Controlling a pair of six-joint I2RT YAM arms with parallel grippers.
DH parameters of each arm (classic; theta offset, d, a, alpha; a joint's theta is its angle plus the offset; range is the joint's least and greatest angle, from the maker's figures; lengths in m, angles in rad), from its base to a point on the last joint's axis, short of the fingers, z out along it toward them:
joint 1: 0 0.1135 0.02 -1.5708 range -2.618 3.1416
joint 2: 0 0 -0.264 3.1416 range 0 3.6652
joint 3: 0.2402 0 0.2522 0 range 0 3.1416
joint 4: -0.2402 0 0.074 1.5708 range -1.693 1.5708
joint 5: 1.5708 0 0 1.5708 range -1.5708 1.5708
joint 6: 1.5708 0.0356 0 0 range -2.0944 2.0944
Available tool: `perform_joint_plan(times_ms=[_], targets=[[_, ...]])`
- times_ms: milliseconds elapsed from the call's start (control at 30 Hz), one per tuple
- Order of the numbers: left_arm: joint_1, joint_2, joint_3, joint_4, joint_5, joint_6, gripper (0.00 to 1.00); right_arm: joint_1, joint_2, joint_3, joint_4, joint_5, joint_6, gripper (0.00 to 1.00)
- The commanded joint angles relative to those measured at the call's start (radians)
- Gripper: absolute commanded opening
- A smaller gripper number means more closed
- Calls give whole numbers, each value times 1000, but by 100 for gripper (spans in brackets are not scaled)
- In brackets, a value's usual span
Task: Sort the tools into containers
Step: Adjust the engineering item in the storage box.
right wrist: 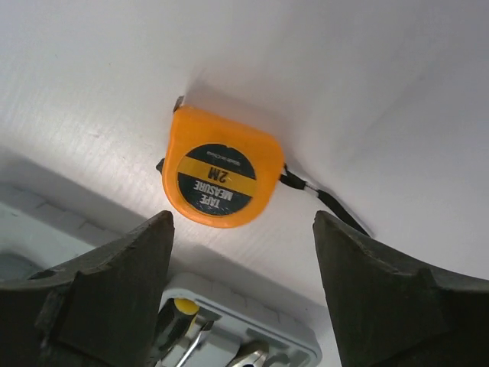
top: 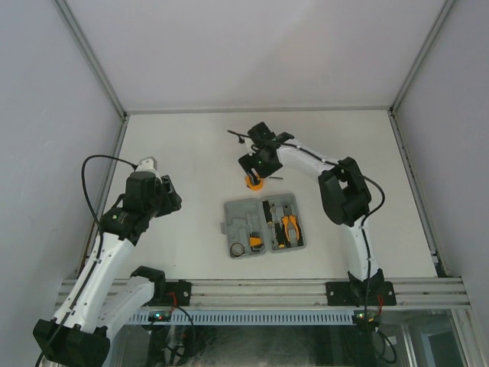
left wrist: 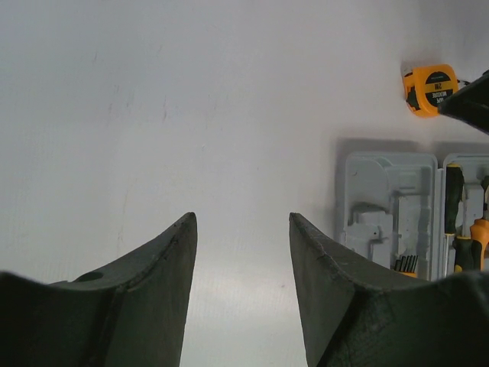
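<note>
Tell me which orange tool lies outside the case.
The round tape measure, lying beyond the grey case under the right gripper with open jaws; the orange-handled pliers sit inside the case.

Shows bright orange on the round plastic tape measure point(right wrist: 220, 180), with a dark label crossed by a yellow band and a black strap beside. Reads pale grey over the flat moulded plastic tool case point(top: 237, 215), orange and black on the steel pliers point(top: 289, 228), matt white across the table point(top: 183, 153).
</note>
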Motion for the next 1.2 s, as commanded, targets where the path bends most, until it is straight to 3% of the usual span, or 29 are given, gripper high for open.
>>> perform_joint_plan(times_ms=[0,200,333,633,1167], targets=[[9,0,40,28,12,25,56,-16,-130,-24,140,-42,87,75],[9,2,38,29,14,25,56,29,-156,-41,180,126,388,73],[9,2,39,29,15,25,56,64,-110,-20,160,154,513,72],[10,4,37,29,20,25,56,92,-9,55,69,195,557,71],[10,9,37,29,23,26,56,71,-13,39,57,264,537,71]])
